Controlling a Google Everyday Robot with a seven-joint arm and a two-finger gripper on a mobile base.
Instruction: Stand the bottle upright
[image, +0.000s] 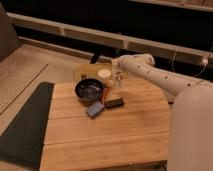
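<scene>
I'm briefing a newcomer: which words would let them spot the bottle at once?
On the wooden table, look at the far edge, right of the dark bowl and white cup. There the gripper is at the bottle, slim and translucent, unlike its round, squat neighbours.

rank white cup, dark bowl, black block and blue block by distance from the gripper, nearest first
Gripper is at the table's far edge.
1. White cup, just left of it.
2. Dark bowl, further left and nearer the camera.
3. Black block, below it.
4. Blue block, farthest, front-left.
</scene>
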